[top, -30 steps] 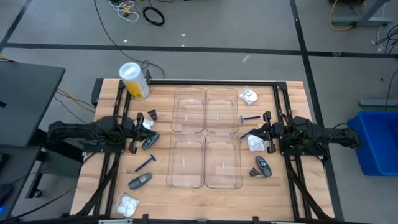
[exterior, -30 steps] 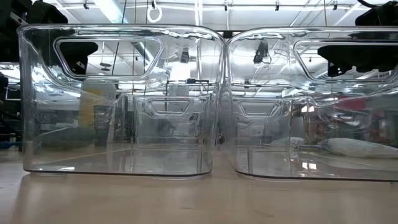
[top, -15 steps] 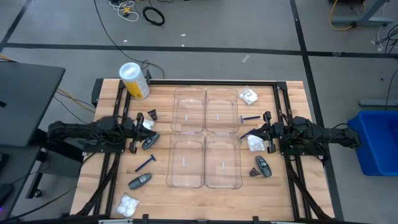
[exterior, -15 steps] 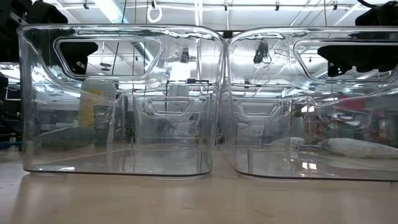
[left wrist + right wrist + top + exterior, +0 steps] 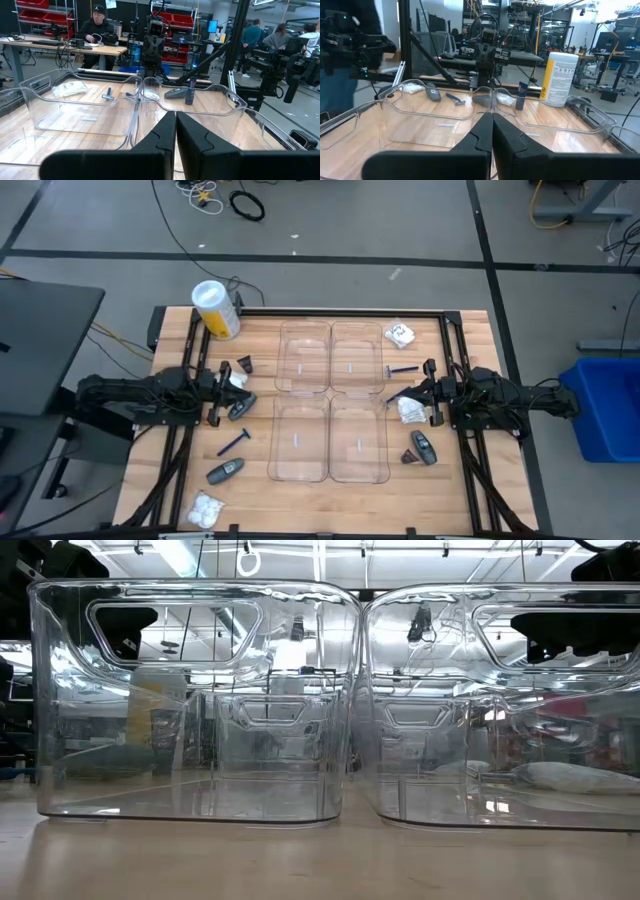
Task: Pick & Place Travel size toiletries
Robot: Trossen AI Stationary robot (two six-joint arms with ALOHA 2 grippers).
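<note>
Both arms are held still well above opposite side edges of the wooden surface (image 5: 260,480). The left gripper (image 5: 222,395) is hovering above the left edge with its jaws pressed together, holding nothing. The right gripper (image 5: 415,393) is hovering above the right edge, jaws likewise pressed together and empty.

Four clear trays (image 5: 330,400) are standing in a block at the middle of the surface. The toiletries are lying scattered around them:

- A white packet (image 5: 236,379), a dark cone piece (image 5: 244,364) and a grey tube (image 5: 241,409) are lying just beside the left gripper.
- A blue razor (image 5: 235,442), another grey tube (image 5: 224,471) and a white packet (image 5: 206,509) are lying toward the near left corner.
- A white packet (image 5: 409,410) is lying just beside the right gripper.
- A blue razor (image 5: 401,370) and a packet (image 5: 399,333) are lying toward the far right corner.
- A grey tube (image 5: 424,447) is lying nearer the front.

A yellow-and-white cylinder (image 5: 216,310) is standing at the far left corner.
</note>
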